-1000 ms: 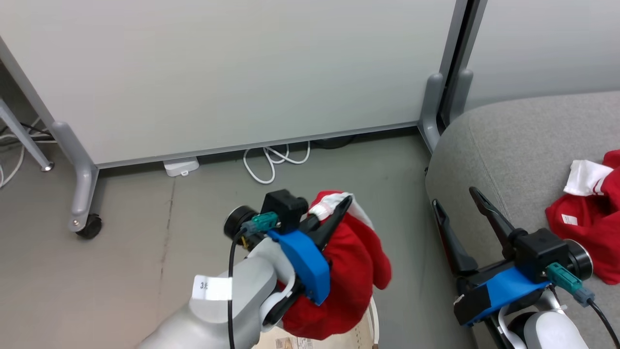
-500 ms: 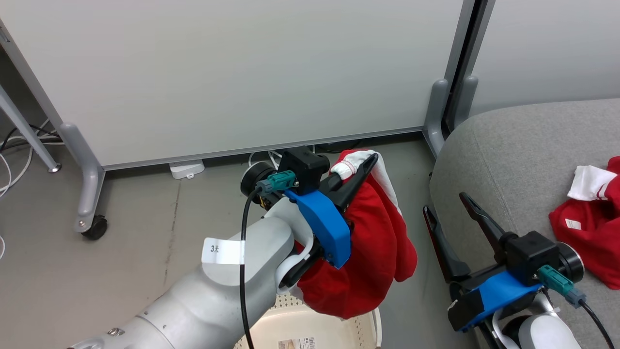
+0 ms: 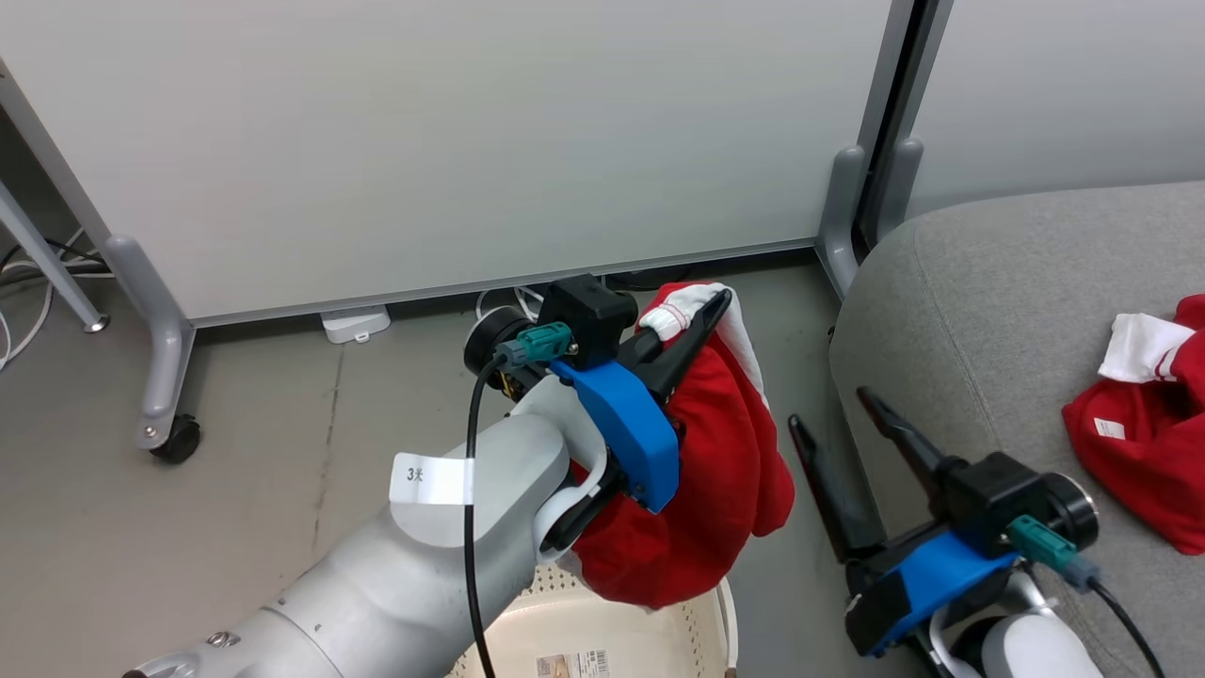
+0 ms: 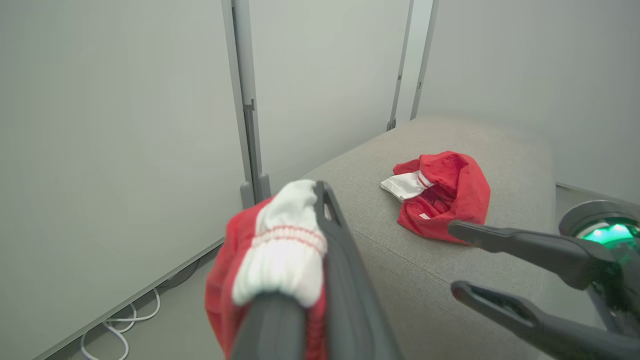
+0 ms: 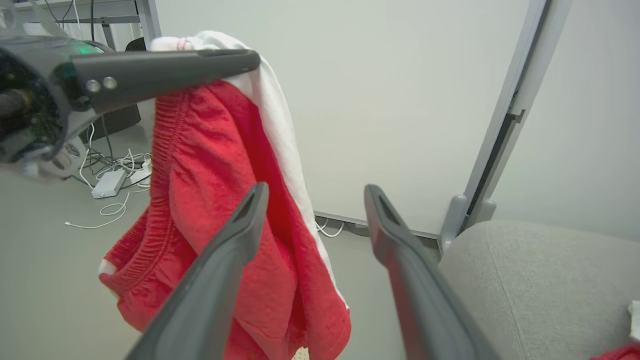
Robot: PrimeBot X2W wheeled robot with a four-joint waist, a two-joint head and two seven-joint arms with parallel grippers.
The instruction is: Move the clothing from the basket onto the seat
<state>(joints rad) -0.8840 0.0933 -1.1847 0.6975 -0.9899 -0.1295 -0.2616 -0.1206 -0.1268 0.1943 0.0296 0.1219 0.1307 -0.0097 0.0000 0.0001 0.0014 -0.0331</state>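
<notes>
Hanging from your left gripper [image 3: 714, 306], the shorts [image 3: 725, 471] are off the left edge of the seat [image 3: 998, 282], above the floor [image 3: 282, 490] and apart from the cushion. The gripper's two dark fingers are pinched together on the white elastic waistband [image 4: 285, 250], and the red cloth droops below them in a loose fold. In the left wrist view the bunched band sits against the near finger.

The lowest fold hangs over the basket [image 3: 720, 617], which stands on the floor left of the seat. You cannot tell whether the cloth touches its rim.

Your right gripper [image 3: 828, 410] is between the shorts and the seat's left side, jaws spread wide with nothing in them. Its fingers point up the head view, close to the cushion's side. In the right wrist view the shorts hang just beyond its left finger [image 5: 220, 280], not between the two.

The shirt [image 3: 1139, 424] lies crumpled on top of the seat, toward its right part, with one white cuff [image 3: 1139, 344] turned up. It is well apart from both grippers.
</notes>
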